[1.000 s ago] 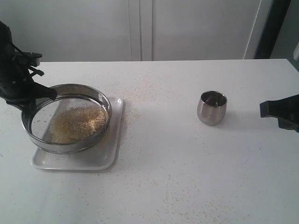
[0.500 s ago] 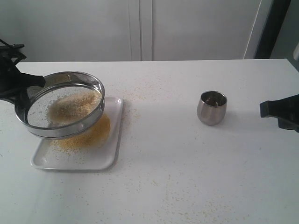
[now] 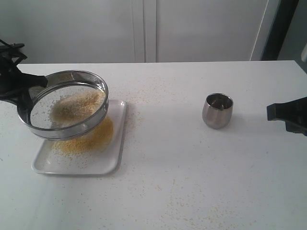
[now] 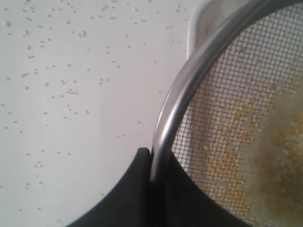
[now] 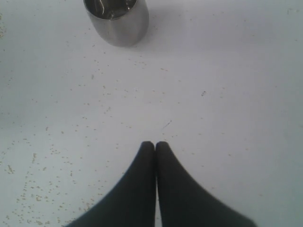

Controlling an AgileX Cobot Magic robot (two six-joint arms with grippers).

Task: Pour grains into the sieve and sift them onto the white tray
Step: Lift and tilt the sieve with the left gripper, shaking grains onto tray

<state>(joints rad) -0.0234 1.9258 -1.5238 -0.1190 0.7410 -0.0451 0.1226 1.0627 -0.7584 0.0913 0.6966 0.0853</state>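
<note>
On the left, my left gripper: I see its jaws clamped on the steel rim of the sieve.
Sieve: I hold it tilted in the air over the white tray, not touching it.
Grains: a pale golden heap lies on the mesh, and a golden patch lies on the tray just below. Loose specks dot the table.
White tray: flat on the table, under the sieve.
Steel cup: upright, right of centre, well apart from the tray.
Right gripper: I see its jaws pressed together on nothing, over the table near the cup.
</note>
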